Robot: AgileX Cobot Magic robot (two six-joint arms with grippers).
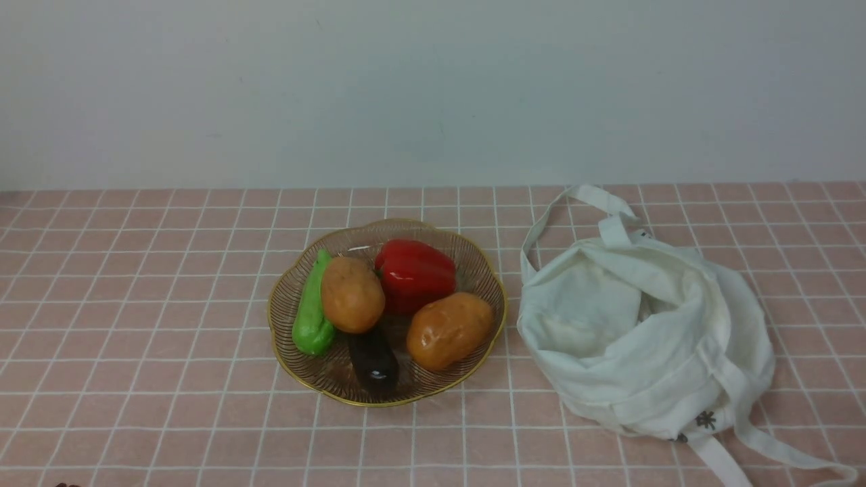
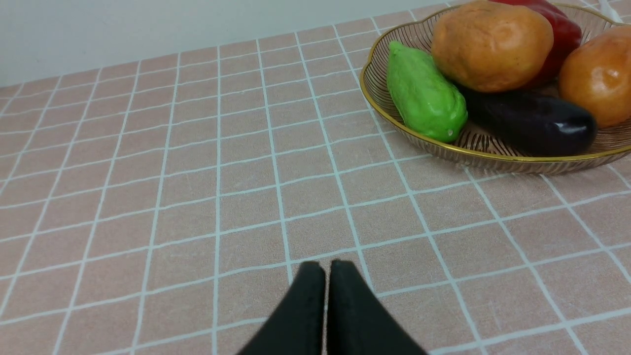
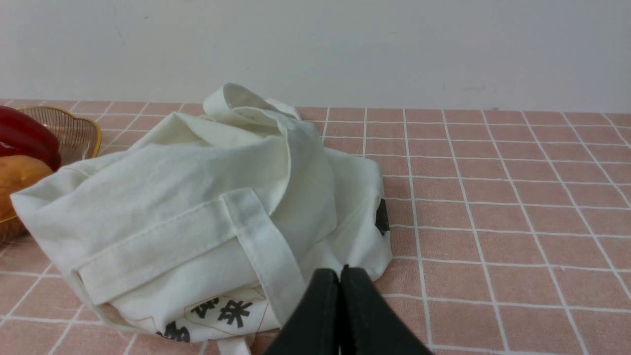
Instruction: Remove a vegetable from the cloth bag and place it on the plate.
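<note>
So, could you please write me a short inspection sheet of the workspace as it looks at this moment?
Surface: pink checked tablecloth, flat.
Job's things: tan potato lies in the gold-rimmed plate; cloth bag slumped beside the plate on the robot's right, mouth open, no vegetable visible inside.
Clutter: also in the plate are a glossier potato, red pepper, green vegetable and dark eggplant.
Grippers: left gripper shut, empty, above bare cloth; right gripper shut, empty, near the bag.
Cables: nothing seen.
Surroundings: plain pale wall.
</note>
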